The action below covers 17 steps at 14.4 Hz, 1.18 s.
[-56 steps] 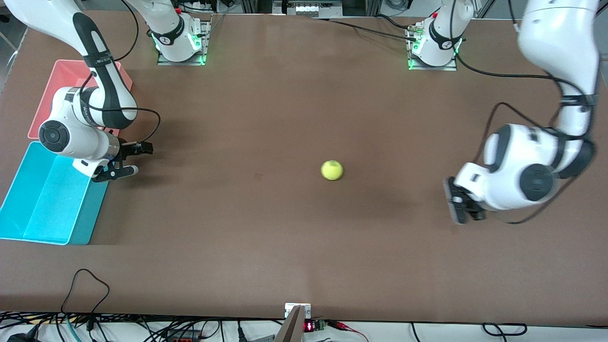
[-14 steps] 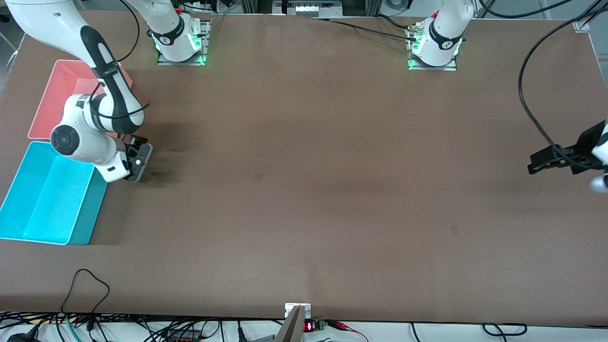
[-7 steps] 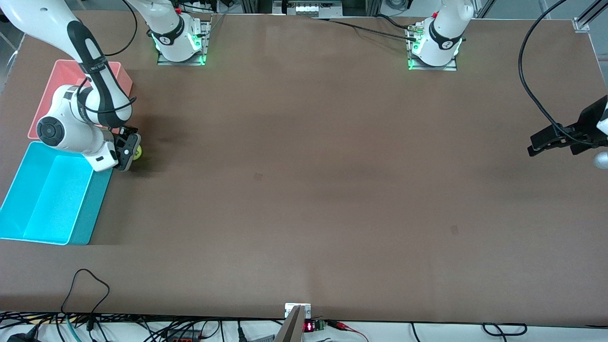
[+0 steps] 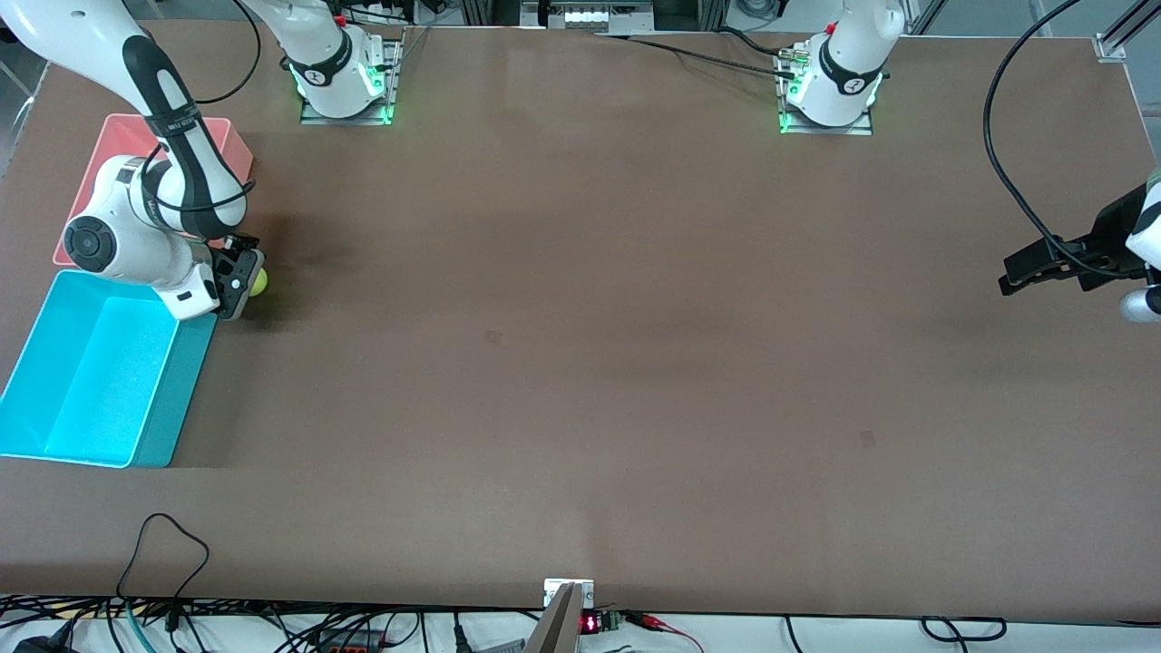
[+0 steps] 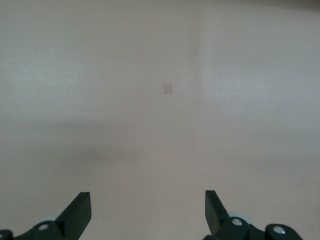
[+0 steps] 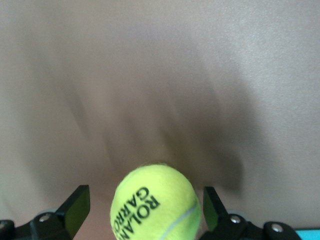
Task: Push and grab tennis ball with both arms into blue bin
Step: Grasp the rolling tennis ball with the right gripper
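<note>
Your right gripper (image 4: 243,281) sits low over the table (image 4: 580,363) at the right arm's end, just beside the corner of the blue bin (image 4: 91,372) that lies farthest from the front camera. The tennis ball (image 4: 259,283) sits between its fingers; in the right wrist view you see the ball (image 6: 156,202) with its dark lettering filling most of the gap, one fingertip (image 6: 77,205) standing a little clear of it and the other close against its edge. The fingers are spread wider than the ball, and from these views you cannot be sure the ball is gripped rather than merely cradled. The ball is outside the bin, and the bin's floor shows bare.

The pink bin (image 4: 227,145) lies beside the blue one, farther from the front camera, partly covered by your right arm.

Your left gripper (image 4: 1043,265) hangs high over the table at the left arm's end, well apart from the ball. In the left wrist view its fingers (image 5: 80,212) are spread wide with only bare table between them.
</note>
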### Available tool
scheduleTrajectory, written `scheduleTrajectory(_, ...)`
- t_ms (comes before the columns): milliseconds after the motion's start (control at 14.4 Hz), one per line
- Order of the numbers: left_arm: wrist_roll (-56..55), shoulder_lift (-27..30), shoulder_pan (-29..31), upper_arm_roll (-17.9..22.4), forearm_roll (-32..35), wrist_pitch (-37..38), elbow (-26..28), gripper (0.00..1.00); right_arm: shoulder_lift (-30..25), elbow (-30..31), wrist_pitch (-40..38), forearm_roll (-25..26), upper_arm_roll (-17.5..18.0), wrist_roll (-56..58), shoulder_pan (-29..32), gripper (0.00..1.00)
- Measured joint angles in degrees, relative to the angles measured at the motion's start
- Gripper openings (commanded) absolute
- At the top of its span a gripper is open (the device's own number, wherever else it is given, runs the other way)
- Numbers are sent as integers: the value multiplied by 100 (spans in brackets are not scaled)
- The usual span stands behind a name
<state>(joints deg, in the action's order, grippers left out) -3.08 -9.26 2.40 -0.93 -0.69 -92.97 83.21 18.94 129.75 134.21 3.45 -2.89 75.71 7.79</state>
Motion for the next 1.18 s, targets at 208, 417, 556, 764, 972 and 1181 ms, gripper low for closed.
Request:
scheduleTrajectory(208,-10,0,0,1,0,-17,19,100,0,1,55,0,0,1,0,100)
scheduleTrajectory(417,-5,-1,-13,-1,0,-21,32,100,0,7,61,0,-24,11,35,100)
scheduleTrajectory(556,-5,-1,-29,-4,-65,-61,37,100,0,13,92,0,-66,90,80,100)
scheduleTrajectory(764,-4,-2,-16,16,-147,-165,40,100,13,47,188,0,-108,180,146,100)
scheduleTrajectory(972,96,-2,71,45,-147,-18,46,100,28,70,249,0,-109,204,164,100)
scheduleTrajectory(1181,239,-2,127,55,-147,42,58,100,42,72,313,2,-108,218,164,55)
